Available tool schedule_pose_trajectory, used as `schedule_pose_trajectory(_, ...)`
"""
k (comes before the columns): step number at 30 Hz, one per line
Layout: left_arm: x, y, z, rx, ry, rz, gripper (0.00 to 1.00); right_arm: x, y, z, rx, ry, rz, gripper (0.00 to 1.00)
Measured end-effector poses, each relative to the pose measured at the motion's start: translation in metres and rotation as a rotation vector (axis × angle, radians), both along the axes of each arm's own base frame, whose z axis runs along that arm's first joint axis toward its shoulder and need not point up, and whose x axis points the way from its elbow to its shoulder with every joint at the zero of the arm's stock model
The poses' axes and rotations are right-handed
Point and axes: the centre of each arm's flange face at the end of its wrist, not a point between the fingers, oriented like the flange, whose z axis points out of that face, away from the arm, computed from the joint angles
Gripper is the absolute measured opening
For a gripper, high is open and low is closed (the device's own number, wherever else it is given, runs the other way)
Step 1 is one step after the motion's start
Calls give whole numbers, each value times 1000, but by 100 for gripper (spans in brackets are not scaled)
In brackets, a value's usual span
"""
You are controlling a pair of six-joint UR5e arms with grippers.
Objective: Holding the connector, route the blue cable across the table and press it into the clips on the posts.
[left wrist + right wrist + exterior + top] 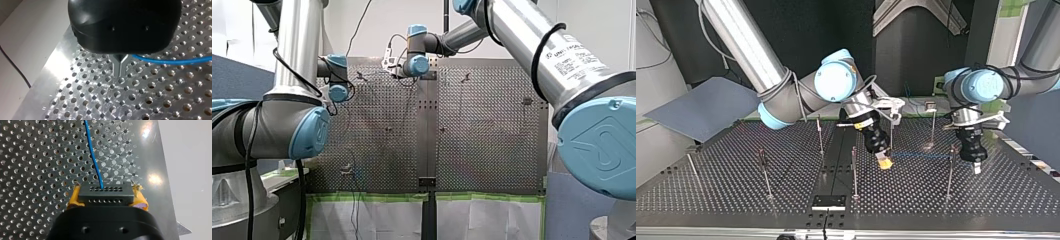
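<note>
Two tools: my right tool (107, 192) is pinching the connector (105, 197) at the top view's centre, blue cable (93, 160) trailing; my left tool (120, 68) is pressing its fingers together.

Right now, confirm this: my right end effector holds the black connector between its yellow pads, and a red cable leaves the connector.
Wrong in one respect: the cable is blue, not red, as the right wrist view shows. The rest stands: my right end effector holds the black connector between its yellow pads, and the cable leaves it.
</note>
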Motion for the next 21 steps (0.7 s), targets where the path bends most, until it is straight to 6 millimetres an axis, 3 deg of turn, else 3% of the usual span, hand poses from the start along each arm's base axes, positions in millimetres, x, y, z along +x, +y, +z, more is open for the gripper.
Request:
schedule_pose_trajectory(3,-1,-2,-1,-7,9,-5,5,0,0,0,0,0,0,0)
schedule_pose_trajectory(5,-3,-4,-1,-13,19,-2,36,0,0,0,1,1,0,0)
schedule_pose_trajectory(6,-3,-4,-2,-16,24,0,36,0,0,0,1,2,-1,0)
schedule_pose_trajectory(7,-4,-5,-2,-20,30,2,50,0,0,0,1,3,-1,0)
schedule_pose_trajectory(8,-6,-5,-3,-27,39,5,74,0,0,0,2,3,-1,0)
schedule_pose_trajectory(9,-7,-6,-3,-33,44,8,74,-1,0,-1,2,3,-1,0)
schedule_pose_trajectory(10,-8,-6,-3,-38,50,12,91,-1,0,-1,2,4,-1,0)
schedule_pose_trajectory(11,-9,-6,-3,-45,57,19,100,0,0,-1,2,4,-1,0)
schedule_pose_trajectory(21,-38,-13,13,-57,99,84,100,0,0,0,0,3,-5,0)
